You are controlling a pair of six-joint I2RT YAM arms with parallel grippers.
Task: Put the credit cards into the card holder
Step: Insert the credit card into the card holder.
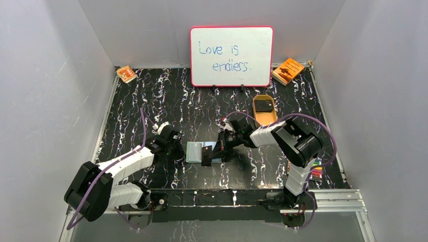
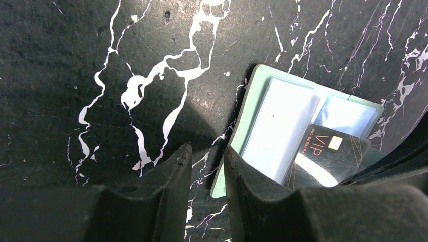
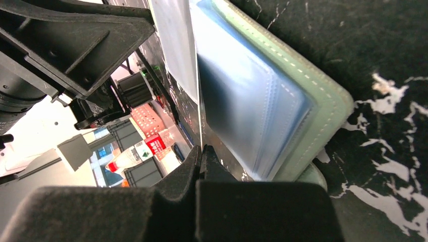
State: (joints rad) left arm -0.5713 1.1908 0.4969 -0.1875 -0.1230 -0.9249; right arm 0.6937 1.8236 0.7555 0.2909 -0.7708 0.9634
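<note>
Right gripper (image 3: 202,149) pinches a card (image 2: 330,156) by its edge, tilted over the open holder (image 1: 194,151) lying between the arms. Left gripper (image 2: 207,151) — jaws part-way apart, gripping nothing — seems to pin the holder's edge. Insertion is in hand; next, the card's leading edge must find a pocket mouth — then slide in flat.

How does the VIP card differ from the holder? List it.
The credit card is black with gold print; the card holder is pale green. The card is tilted, pinched by the fingers of the right gripper; the holder lies open on the table. The card is smaller. Both are flat rectangles.
</note>
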